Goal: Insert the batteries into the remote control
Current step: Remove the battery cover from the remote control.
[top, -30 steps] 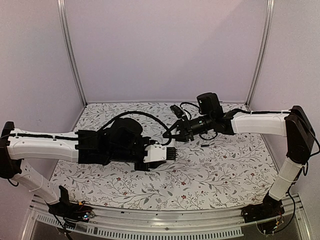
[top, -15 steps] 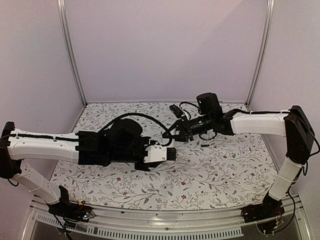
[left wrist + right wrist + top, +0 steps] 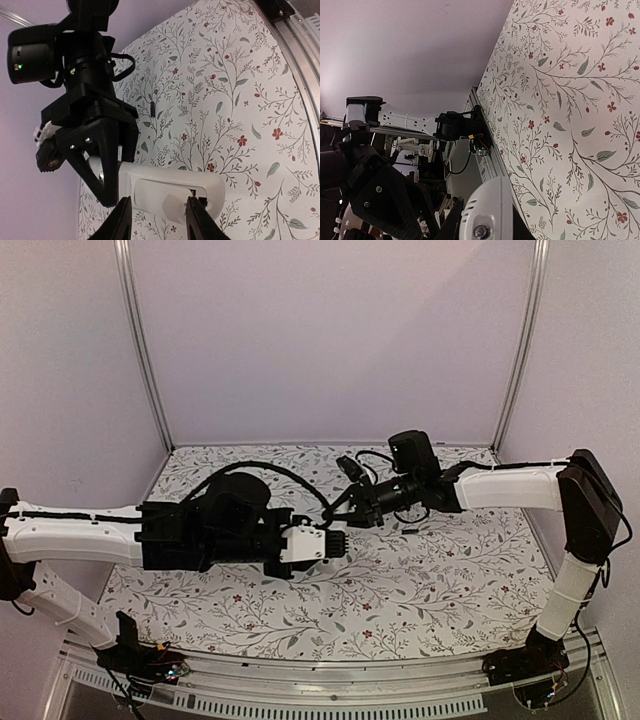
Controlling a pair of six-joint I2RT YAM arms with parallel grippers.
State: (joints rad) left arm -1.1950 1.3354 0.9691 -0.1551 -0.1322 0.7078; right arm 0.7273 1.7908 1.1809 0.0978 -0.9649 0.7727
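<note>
A: What is the left gripper (image 3: 159, 222) doing?
B: It is reaching for the remote control (image 3: 172, 189). The right gripper (image 3: 107, 175) is holding it.
A: Advice?
B: It should be aligning slowly. One battery (image 3: 151, 107) is lying on the table (image 3: 240, 75).

I saw pale purple walls (image 3: 330, 340) all around on my screen. A shiny metal post (image 3: 140, 340) stood in each back corner. The table cloth (image 3: 440, 580) was white with grey leaves (and tiny red flowers). A metal rail (image 3: 330, 685) ran along the near edge.
</note>
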